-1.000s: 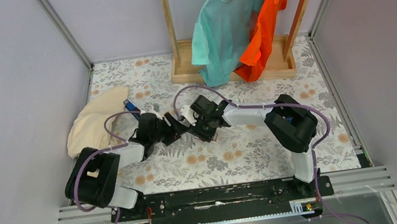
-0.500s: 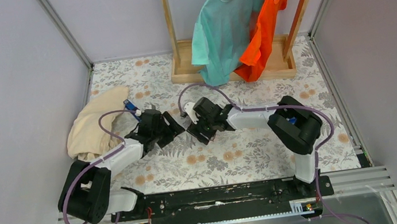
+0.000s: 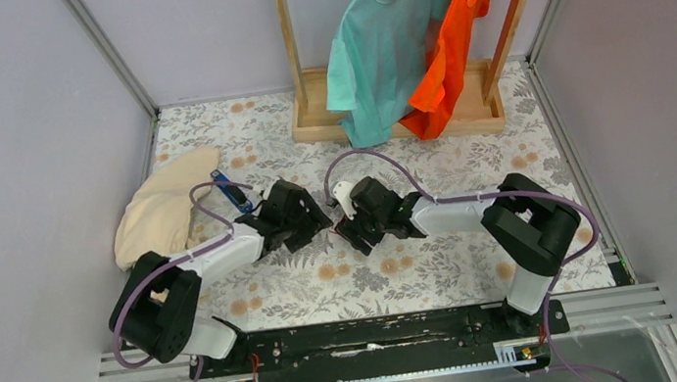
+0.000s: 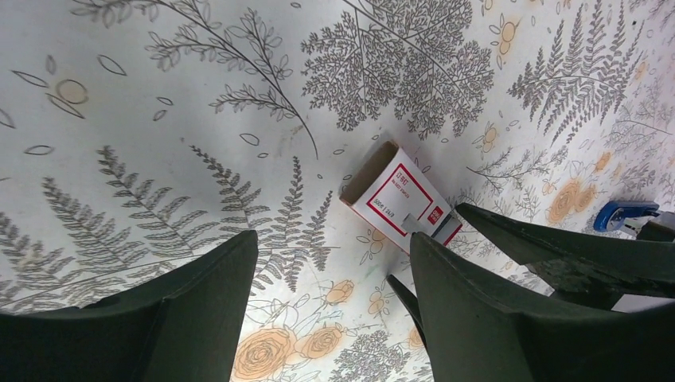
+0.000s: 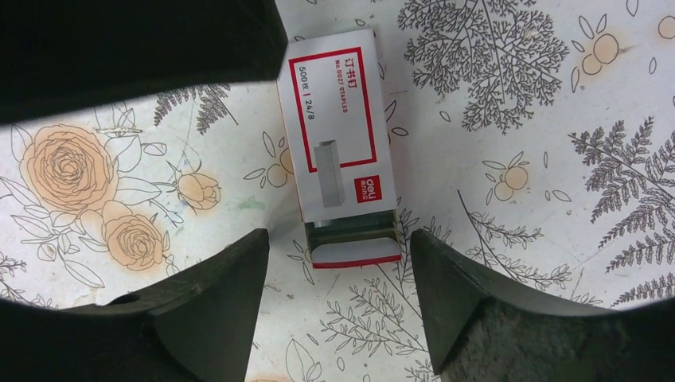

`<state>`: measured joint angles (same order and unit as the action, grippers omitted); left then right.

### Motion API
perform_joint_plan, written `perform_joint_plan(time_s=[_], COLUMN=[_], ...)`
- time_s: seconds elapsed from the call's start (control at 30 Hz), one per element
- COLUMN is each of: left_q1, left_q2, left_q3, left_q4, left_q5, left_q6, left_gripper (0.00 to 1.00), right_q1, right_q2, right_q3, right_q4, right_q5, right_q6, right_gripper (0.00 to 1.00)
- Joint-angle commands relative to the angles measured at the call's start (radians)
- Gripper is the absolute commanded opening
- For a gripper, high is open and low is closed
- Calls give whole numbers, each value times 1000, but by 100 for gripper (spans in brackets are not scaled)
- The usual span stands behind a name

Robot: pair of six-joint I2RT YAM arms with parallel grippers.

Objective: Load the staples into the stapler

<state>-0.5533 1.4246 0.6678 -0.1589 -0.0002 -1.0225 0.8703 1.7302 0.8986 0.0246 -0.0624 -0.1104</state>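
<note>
L gripper (image 4: 333, 245) is open, fingers (image 4: 199, 310) spread wide w/ only the floral table cover (image 4: 159, 119) btwn them. The staple box (image 4: 400, 200), white w/ red border, lies flat just beyond the tip of the finger at view right, not touching it. R gripper (image 5: 336, 243) is open too. The box's pulled-out end sits in the gap btwn its fingertips, clear of both. The staples (image 5: 353, 229), a grey block, show in that open end, inside the box. A blue stapler (image 4: 625, 215), only partly seen, lies farther out past the L gripper's view-right finger, well apart from the box.
</note>
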Motion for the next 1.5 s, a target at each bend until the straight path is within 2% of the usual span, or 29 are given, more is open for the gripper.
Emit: perform_joint_plan(time_s=[0.0, 0.17, 0.4, 0.9, 1.47], left_q1=[-21, -29, -44, -80, -104], left_q2=[46, 73, 89, 178, 265], left_q3=[48, 81, 104, 160, 242], left_q4=[-32, -65, -71, -93, -217], left_q5=[-36, -48, -63, -69, -110], left_q6=[-60, -91, -142, -235, -323], left_gripper=[78, 79, 81, 83, 82], right_q1=[0, 3, 14, 43, 75], right_q2=[3, -28, -63, -77, -79], right_q3=[-40, -87, -145, -201, -220], right_q4=[26, 66, 113, 191, 250], right_q5=[-13, -27, 12, 77, 119], right_q6=[23, 29, 49, 44, 40], right_gripper=[70, 65, 65, 55, 51])
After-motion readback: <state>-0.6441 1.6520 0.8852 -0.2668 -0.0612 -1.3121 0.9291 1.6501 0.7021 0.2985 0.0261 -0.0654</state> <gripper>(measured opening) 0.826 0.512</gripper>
